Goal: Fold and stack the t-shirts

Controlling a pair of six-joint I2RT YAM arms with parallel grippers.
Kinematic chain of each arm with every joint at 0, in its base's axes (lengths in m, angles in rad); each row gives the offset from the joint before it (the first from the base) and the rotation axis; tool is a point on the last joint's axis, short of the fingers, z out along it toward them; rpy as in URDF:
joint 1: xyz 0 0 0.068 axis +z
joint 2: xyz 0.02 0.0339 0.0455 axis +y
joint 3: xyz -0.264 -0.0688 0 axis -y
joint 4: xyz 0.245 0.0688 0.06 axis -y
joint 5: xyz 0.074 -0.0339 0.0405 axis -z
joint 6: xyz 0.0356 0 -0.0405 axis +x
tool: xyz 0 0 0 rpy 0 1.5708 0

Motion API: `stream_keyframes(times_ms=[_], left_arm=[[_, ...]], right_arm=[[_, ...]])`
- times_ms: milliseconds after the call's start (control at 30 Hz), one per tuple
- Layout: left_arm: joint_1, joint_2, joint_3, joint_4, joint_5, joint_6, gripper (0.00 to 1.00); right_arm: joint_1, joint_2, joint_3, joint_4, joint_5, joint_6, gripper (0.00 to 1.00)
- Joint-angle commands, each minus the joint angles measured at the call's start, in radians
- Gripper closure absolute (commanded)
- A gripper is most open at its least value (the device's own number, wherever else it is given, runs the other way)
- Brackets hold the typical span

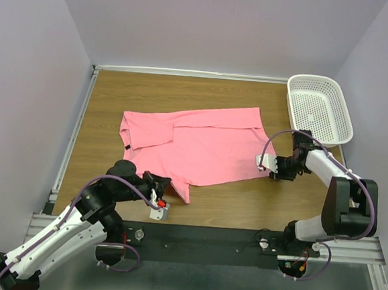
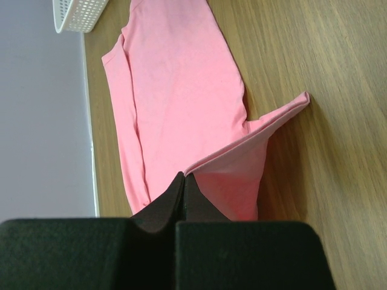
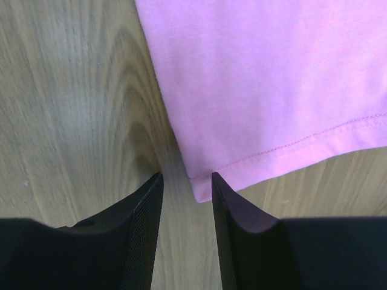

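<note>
My left hand [image 2: 183, 178] is pinched shut on a raised edge of the salmon-pink t-shirt [image 1: 200, 145], at its near-left corner. The cloth climbs from the wood to my fingertips in a taut fold. My right hand [image 3: 186, 176] holds nothing. Its two fingers stand a moderate way apart, low over the worktop [image 1: 151, 91], and the shirt's near-right hem corner lies just inside the gap, closer to one finger than the other. Only the very tip of that corner is between the pads, so I judge a close here would be thin and likely to slip. I should ease forward until the stitched hem sits well within the gap, stay low enough to catch every layer, and then clamp. Once both corners are held, I want to lift them to the same height and carry the near edge over the far one with even tension, so the fold lands straight. The rest of the shirt lies spread flat across the middle of the worktop, well apart from the white mesh basket [image 1: 321, 108] at the far right.
</note>
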State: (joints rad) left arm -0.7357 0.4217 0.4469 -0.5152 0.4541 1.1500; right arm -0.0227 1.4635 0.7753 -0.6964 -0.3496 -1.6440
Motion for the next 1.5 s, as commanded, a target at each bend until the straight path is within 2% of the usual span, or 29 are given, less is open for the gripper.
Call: stream_keyframes(times_ms=[0,67,233,467,733,1033,1167,1233,1367,1467], left_arm=[[-0.008,-0.014,0.015,0.000,0.014,-0.019,1.00],[-0.010,-0.014,0.015,-0.002,0.012,-0.018,1.00],[-0.008,-0.012,0.013,0.000,0.012,-0.018,1.00],[-0.008,-0.015,0.015,0.003,0.012,-0.019,1.00],[-0.010,-0.018,0.010,0.006,0.008,-0.024,1.00],[-0.008,-0.017,0.007,0.007,0.017,-0.026,1.00],[-0.008,-0.015,0.009,0.010,0.018,-0.027,1.00],[-0.010,-0.015,0.007,0.017,0.015,-0.036,1.00],[-0.008,-0.026,0.012,0.029,0.012,-0.062,1.00],[-0.008,-0.029,0.019,0.043,0.003,-0.081,1.00]], right_arm=[[-0.005,-0.044,-0.024,-0.044,-0.003,0.003,0.56],[-0.005,-0.060,-0.018,-0.054,-0.003,0.000,0.59],[-0.005,-0.062,-0.005,-0.066,0.001,-0.002,0.58],[-0.005,0.075,0.039,-0.042,-0.005,0.004,0.53],[-0.006,0.124,0.041,0.012,0.027,0.021,0.55],[-0.008,0.166,0.013,0.015,0.044,0.019,0.81],[-0.008,0.161,0.005,0.015,0.043,0.027,0.97],[-0.008,0.155,0.008,0.014,0.037,0.039,1.00],[-0.010,0.139,0.053,-0.023,0.055,0.119,1.00],[-0.017,0.141,0.081,-0.078,0.055,0.113,0.99]])
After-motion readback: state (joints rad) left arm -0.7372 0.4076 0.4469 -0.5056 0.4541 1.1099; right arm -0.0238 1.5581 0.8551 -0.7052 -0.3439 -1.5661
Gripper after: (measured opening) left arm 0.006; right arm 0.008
